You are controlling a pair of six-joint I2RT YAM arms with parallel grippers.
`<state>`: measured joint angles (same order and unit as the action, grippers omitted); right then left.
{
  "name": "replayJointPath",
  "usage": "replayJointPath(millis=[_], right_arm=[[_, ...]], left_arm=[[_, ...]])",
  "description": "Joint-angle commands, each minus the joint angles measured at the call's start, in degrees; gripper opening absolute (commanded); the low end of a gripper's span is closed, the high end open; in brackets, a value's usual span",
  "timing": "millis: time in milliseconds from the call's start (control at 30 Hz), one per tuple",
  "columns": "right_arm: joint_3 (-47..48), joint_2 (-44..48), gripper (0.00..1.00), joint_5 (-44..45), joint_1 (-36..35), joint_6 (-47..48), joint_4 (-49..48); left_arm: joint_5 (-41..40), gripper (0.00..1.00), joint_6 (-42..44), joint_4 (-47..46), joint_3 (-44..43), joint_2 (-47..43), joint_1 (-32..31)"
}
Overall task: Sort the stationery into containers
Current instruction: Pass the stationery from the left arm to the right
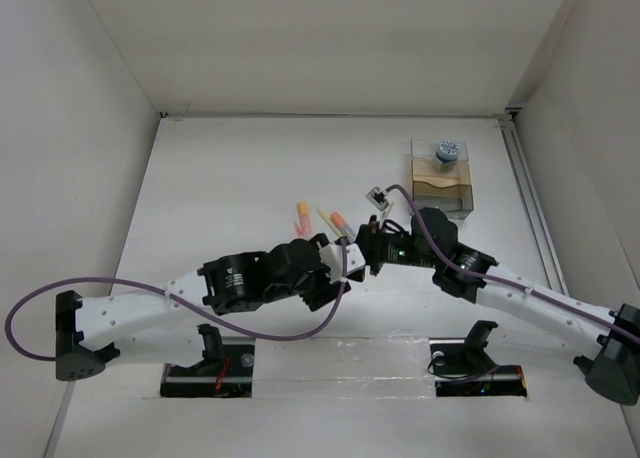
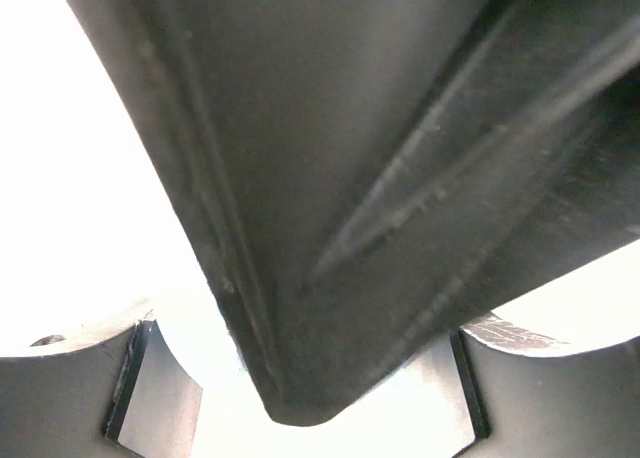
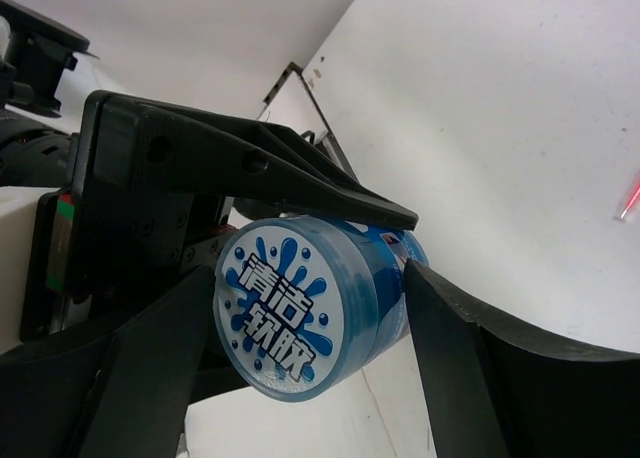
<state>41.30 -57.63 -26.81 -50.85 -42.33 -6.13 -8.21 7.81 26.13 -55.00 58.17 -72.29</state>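
A round blue-and-white tub [image 3: 300,313] hangs in the air between the two grippers above the middle of the table. My left gripper [image 1: 345,261] is shut on it, with one black finger [image 3: 330,183] lying along its top. My right gripper [image 1: 368,246] is open, its jaws on either side of the tub, and the right fingertip [image 3: 415,278] touches its side. A dark body fills the left wrist view and hides the tub there. Two orange pens [image 1: 302,216] [image 1: 338,220] and a pale yellow one [image 1: 325,218] lie beyond the grippers. The clear container [image 1: 445,188] stands at the back right with a second tub [image 1: 447,151] on it.
White walls close in the table on the left, back and right, and a rail [image 1: 530,208] runs along the right edge. Purple cables [image 1: 150,288] loop from both arms. The two arm bases [image 1: 210,363] [image 1: 475,358] sit at the near edge.
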Motion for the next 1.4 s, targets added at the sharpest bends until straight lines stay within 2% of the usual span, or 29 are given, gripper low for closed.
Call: replayJointPath(millis=[0, 100, 333, 467, 600, 767, 933, 1067, 1200, 1367], right_arm=[[-0.6, -0.6, 0.8, -5.0, -2.9, -4.0, -6.7], [-0.6, -0.6, 0.72, -1.7, -2.9, -4.0, -5.0], [-1.2, -1.8, 0.69, 0.0, -4.6, -2.2, -5.0], [-6.0, 0.4, 0.84, -3.5, -5.9, -3.4, -16.9], [-8.7, 3.5, 0.9, -0.3, -7.1, -2.1, -18.3], [-11.2, 6.9, 0.89, 5.1, -9.2, 1.8, -18.3], [-16.3, 10.7, 0.87, 9.6, -9.2, 1.2, -25.3], [-19.1, 14.6, 0.86, 14.5, -9.7, 1.3, -26.7], [-16.1, 14.6, 0.86, 15.0, -9.7, 3.3, -23.2], [-13.9, 9.8, 0.86, 14.5, -11.2, 4.4, -22.7]], left_arm=[[-5.7, 0.0, 0.3, -10.7, -1.9, -1.8, 0.3], [-6.9, 0.0, -0.3, -11.3, -1.9, -2.4, 0.3], [-8.8, 0.0, -0.3, -11.3, -1.9, -2.4, 0.3], [-9.4, 0.0, -0.8, -10.8, -1.9, -1.7, 0.3], [-9.9, 0.0, -1.9, -10.7, -1.9, -1.2, 0.3], [-9.9, 0.0, -1.9, -10.7, -1.9, -1.2, 0.3], [-9.3, 0.0, -2.4, -11.8, -1.9, -1.2, 2.0], [-8.8, 0.0, -2.5, -11.8, -1.9, -1.2, 2.0], [-7.7, 0.0, -2.5, -11.8, -1.9, -1.2, 2.0], [-5.2, 0.0, -1.9, -12.3, -1.9, -1.2, 2.0]])
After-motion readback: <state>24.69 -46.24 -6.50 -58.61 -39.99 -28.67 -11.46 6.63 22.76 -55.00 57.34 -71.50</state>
